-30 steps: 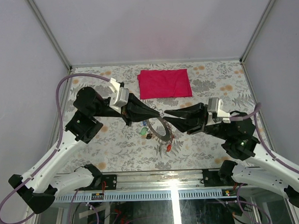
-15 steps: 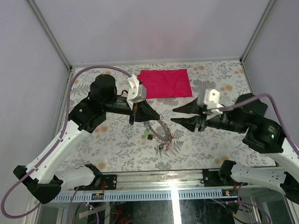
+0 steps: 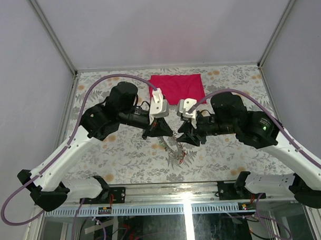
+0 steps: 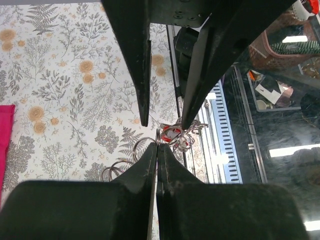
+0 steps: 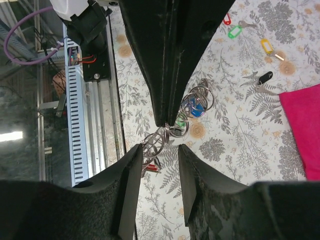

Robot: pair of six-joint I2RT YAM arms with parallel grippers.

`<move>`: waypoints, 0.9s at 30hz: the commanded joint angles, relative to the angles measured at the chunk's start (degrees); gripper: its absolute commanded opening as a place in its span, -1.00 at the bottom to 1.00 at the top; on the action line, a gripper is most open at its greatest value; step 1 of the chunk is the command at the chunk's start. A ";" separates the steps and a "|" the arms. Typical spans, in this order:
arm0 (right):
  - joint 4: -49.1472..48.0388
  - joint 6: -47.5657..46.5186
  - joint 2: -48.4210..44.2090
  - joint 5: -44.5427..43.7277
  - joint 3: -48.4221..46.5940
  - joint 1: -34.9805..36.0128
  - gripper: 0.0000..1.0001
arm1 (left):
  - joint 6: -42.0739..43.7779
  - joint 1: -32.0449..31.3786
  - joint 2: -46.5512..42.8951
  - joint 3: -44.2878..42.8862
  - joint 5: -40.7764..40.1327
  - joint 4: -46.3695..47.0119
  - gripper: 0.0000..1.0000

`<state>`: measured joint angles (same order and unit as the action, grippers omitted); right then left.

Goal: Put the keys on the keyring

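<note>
Left gripper (image 3: 162, 131), jaws pressed together, pinches the keyring (image 3: 172, 146) high above the middle of the floral surface (image 3: 125, 158). The right gripper (image 5: 158, 150) faces it tip to tip, jaws apart and holding nothing. Loose keys (image 5: 267, 47) lie off towards the red cloth (image 3: 178, 89). Doing this step well likely means keeping the ring steady and bringing the open gripper squarely onto its coil before closing.

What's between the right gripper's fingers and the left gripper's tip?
The keyring, pinched by the shut left gripper, hangs right before the open right gripper's gap; clearest in the right wrist view.
</note>
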<state>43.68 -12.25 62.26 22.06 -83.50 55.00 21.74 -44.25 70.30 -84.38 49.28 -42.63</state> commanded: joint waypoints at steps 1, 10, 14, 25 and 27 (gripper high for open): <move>-0.61 0.47 0.20 2.24 -1.42 0.11 -0.18 | 2.95 -1.47 -0.16 -2.54 -1.91 -1.79 -1.00; -4.21 1.42 -0.16 4.87 0.85 0.16 -0.23 | 3.32 -2.33 0.05 -2.78 -2.25 -2.04 -1.00; -4.35 1.18 0.44 5.79 1.47 0.11 -0.25 | 3.42 -2.65 0.01 -3.07 -1.98 -2.08 -1.00; -5.18 0.91 0.89 6.14 2.43 0.14 -0.36 | 3.98 -3.48 -0.10 -2.97 -1.62 -1.99 -1.00; -5.18 0.87 1.14 6.23 2.60 0.12 -0.42 | 4.11 -3.58 -0.12 -3.03 -1.63 -2.00 -1.00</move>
<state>41.23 -11.60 62.78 26.72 -80.95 55.00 24.84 -47.29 70.54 -84.64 47.22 -46.37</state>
